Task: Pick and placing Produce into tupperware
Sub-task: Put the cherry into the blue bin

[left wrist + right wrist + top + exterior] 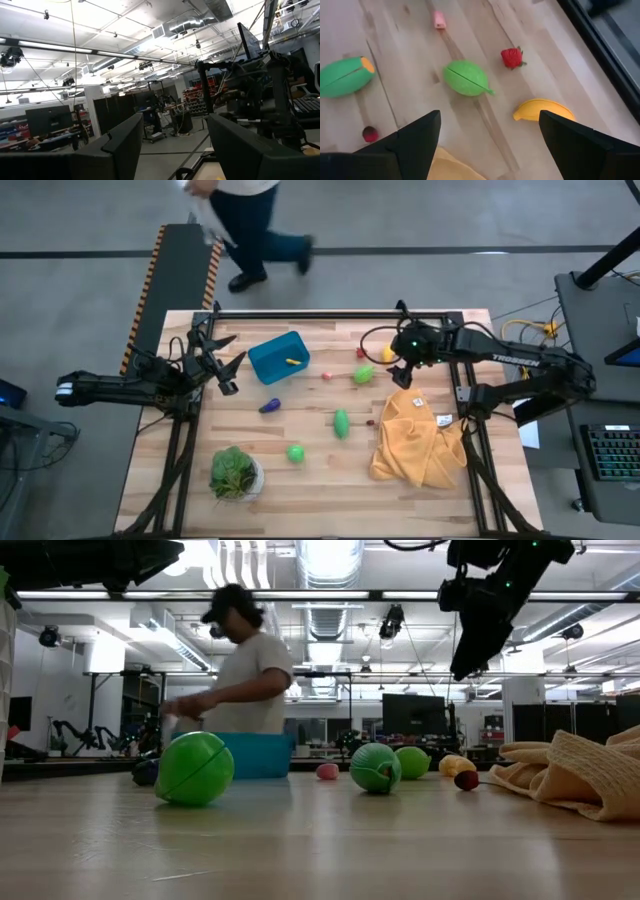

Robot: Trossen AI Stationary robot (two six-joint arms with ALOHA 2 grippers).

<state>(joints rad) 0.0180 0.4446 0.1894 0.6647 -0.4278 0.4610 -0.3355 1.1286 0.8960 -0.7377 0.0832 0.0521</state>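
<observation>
The teal tub (278, 357) stands on the far left part of the table, with a small yellow piece (292, 361) inside. Produce lies spread over the wood: a banana (542, 109), a strawberry (511, 57), a green piece (466, 78), a green piece with an orange end (344, 76), a purple eggplant (270, 406) and a green ball (296, 451). My right gripper (490, 120) hovers open above the table beside the banana and touches nothing. My left gripper (232, 363) is open, raised, just left of the tub; its wrist view shows only the room.
A mustard-yellow cloth (415, 440) lies crumpled on the right near part of the table, under the right arm. A leafy plant in a white pot (235, 473) stands near the front left. A person (245, 670) moves beyond the far edge. The green ball lies between plant and cloth.
</observation>
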